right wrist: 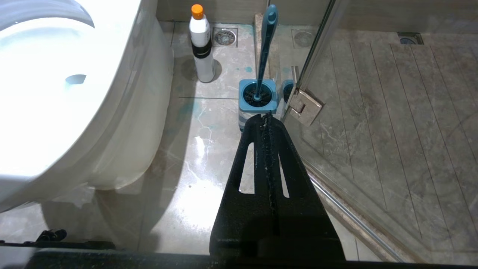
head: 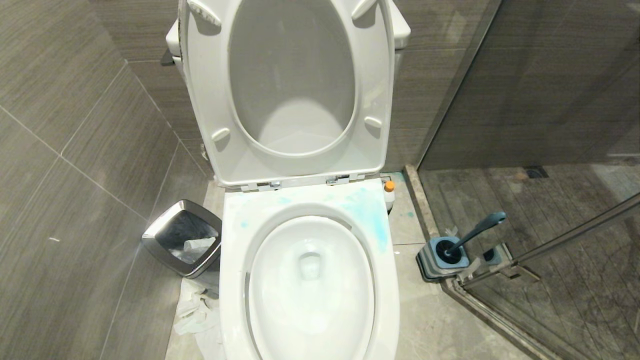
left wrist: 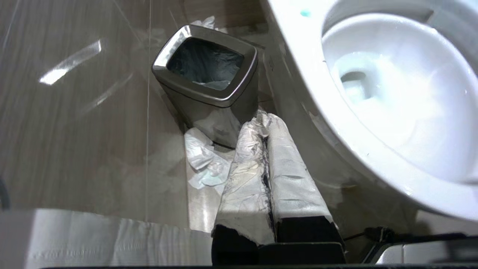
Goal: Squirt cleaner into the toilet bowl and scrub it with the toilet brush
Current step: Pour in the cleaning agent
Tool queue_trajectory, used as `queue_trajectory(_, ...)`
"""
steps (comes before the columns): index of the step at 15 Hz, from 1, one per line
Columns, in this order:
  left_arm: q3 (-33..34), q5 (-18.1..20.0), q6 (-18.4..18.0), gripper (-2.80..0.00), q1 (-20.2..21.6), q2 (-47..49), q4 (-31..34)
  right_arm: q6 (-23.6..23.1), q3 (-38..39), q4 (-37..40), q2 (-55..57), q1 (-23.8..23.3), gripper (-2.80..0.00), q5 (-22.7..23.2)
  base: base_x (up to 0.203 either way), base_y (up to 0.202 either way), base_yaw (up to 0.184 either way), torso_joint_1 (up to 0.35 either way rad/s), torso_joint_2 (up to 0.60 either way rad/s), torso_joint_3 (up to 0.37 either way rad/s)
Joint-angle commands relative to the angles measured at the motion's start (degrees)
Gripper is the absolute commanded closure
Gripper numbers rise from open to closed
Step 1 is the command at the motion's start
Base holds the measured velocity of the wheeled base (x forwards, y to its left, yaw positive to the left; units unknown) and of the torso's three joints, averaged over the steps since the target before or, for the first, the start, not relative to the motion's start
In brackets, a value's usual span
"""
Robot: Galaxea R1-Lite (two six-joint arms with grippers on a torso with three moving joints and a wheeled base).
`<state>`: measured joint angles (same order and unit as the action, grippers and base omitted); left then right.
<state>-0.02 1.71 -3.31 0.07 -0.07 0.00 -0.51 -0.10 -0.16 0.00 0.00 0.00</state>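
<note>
The toilet bowl (head: 310, 290) stands open with seat and lid raised; blue stains mark its rim (head: 372, 215). The cleaner (right wrist: 201, 45), a white bottle with an orange cap (head: 389, 186), stands on the floor between the toilet and the glass door. The toilet brush (head: 477, 231) sits in its square holder (head: 442, 260) by the door hinge, handle leaning. Neither arm shows in the head view. My left gripper (left wrist: 263, 117), wrapped in white paper, is shut and empty, low beside the bowl (left wrist: 403, 97). My right gripper (right wrist: 266, 117) is shut and empty, pointing at the brush (right wrist: 266, 41).
A silver-rimmed waste bin (head: 182, 237) stands left of the toilet with crumpled paper (head: 197, 310) on the floor beside it. A glass shower door (head: 550, 240) and its raised sill (right wrist: 358, 220) close off the right. Tiled wall lies on the left.
</note>
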Motion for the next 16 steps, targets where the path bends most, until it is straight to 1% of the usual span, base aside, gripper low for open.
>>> queue_trajectory(1, 0.0, -1.2, 2.3, 0.00, 0.0, 0.1, -0.1, 0.0, 0.0, 0.0, 0.0, 0.0, 0.00, 0.0, 0.000, 0.000, 0.000, 0.000, 0.00, 0.000)
queue_trajectory(3, 0.0, -1.7, 3.0, 0.00, 0.0, 0.1, -0.1, 0.0, 0.0, 0.0, 0.0, 0.0, 0.00, 0.0, 0.000, 0.000, 0.000, 0.000, 0.00, 0.000)
queue_trajectory(16, 0.0, -1.7, 3.0, 0.00, 0.0, 0.1, -0.1, 0.0, 0.0, 0.0, 0.0, 0.0, 0.00, 0.0, 0.000, 0.000, 0.000, 0.000, 0.00, 0.000)
